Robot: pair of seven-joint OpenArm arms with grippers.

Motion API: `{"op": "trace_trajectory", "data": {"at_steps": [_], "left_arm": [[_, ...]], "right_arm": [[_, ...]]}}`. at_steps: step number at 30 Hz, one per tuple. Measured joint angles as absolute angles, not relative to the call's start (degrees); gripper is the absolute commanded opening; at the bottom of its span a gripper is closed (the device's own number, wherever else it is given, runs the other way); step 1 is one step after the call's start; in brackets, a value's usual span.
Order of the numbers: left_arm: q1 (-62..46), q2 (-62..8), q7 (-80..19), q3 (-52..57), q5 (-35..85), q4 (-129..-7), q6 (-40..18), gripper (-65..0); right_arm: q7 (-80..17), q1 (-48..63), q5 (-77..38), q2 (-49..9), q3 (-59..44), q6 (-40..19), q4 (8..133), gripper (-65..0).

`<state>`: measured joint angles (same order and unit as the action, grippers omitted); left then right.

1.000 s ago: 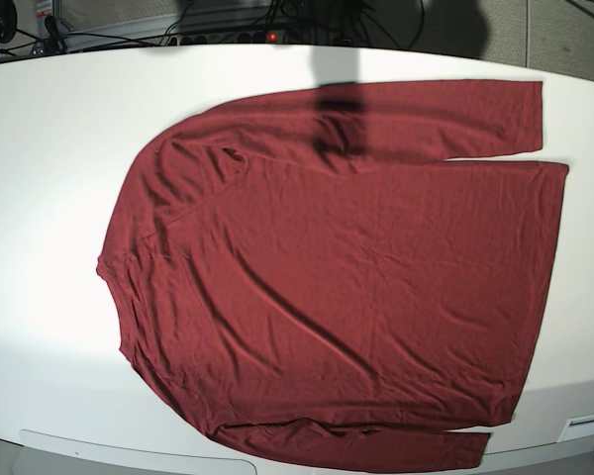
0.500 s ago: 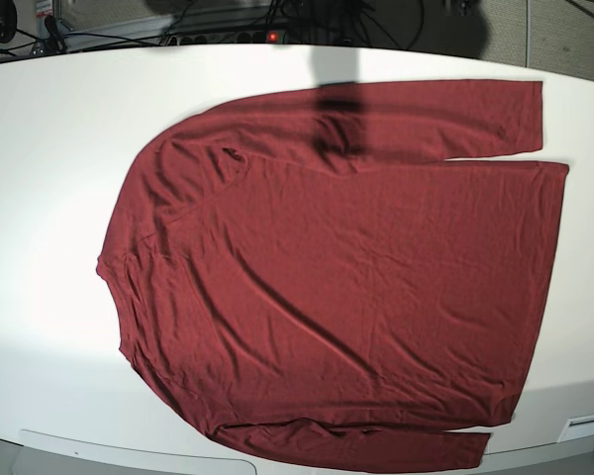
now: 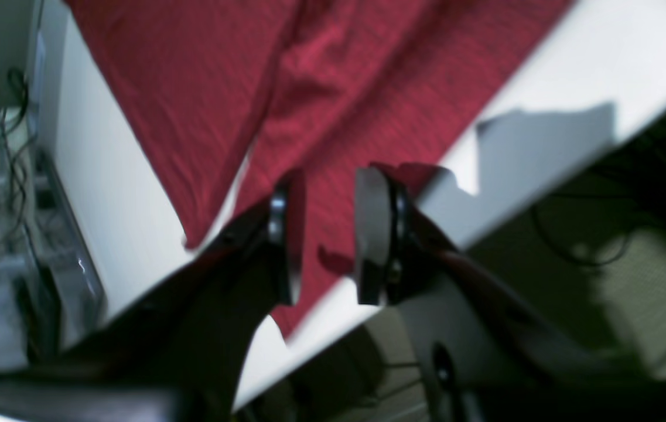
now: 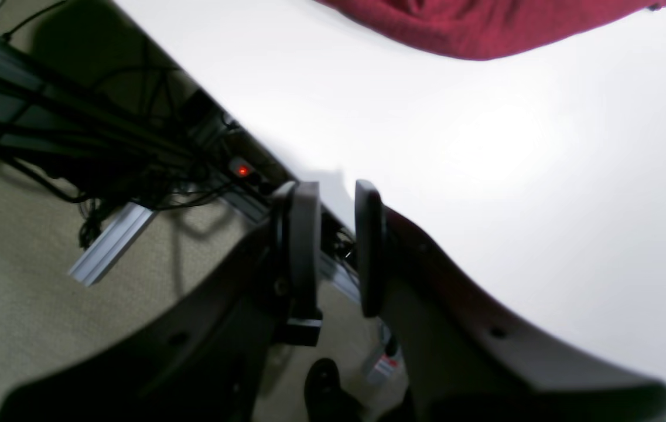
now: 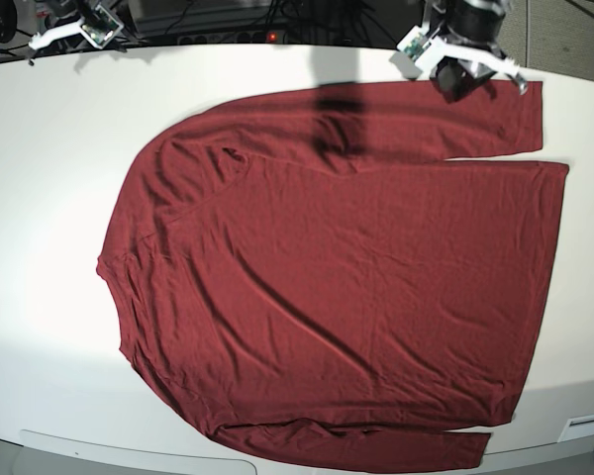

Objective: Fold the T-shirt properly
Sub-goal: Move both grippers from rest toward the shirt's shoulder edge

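On the white desk: one T-shirt, dark red, long-sleeved, laid flat and spread wide, collar toward the base view's left, hem toward its right, one sleeve along the far edge and one along the near edge; light wrinkles throughout.

At the far desk edge, base view's right: our left hand, released, its pads parted with red sleeve fabric showing between them. We hover above the sleeve near its cuff; we do not touch the cloth.

At the far desk edge, base view's left: our right hand, jaws slightly apart, grasping nothing, well apart from the shirt, over the edge with cables below.
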<state>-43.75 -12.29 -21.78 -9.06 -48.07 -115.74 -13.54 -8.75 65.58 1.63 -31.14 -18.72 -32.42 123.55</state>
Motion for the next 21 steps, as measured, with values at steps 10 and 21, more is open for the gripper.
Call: {"op": "trace_trajectory", "data": {"at_steps": [10,21], "left_arm": [[-42.63,-21.08,-21.06,-9.06,-48.03,-110.02,-15.18,-45.4],[-36.82,-24.99,-19.4,-9.06,-48.66,-98.13,-12.21,-45.4]], "right_arm": [[-12.12,63.81,1.52,-31.05,-18.72,-32.42,123.81,-53.5],[-12.12,63.81,1.52,-30.87,-18.72,-32.42,123.81,-53.5]]}}
